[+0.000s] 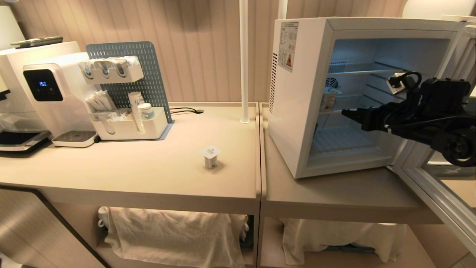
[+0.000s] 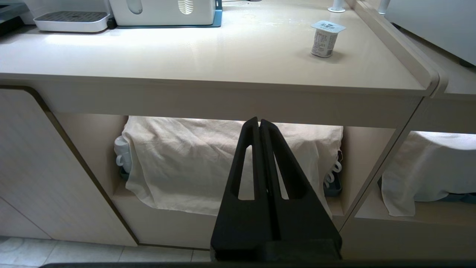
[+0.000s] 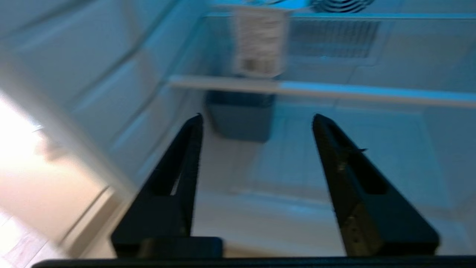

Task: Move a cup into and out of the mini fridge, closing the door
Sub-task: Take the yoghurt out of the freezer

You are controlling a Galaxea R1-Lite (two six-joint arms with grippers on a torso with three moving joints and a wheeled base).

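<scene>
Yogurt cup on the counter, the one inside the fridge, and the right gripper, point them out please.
counter cup [image 1: 211, 158], head view, its side wall
fridge cup [image 3: 260, 41], right wrist view, its label
right gripper [image 3: 256, 119], right wrist view, between its open fingertips

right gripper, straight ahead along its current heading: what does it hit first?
Probably the cup on the middle wire shelf inside the mini fridge. The open right gripper points into the cavity, aimed at or just below that shelf; depth is unclear, so it may pass under towards the dark bin.

The water machine's [image 1: 55, 96] dark display [image 1: 42, 84] reads "150".
</scene>
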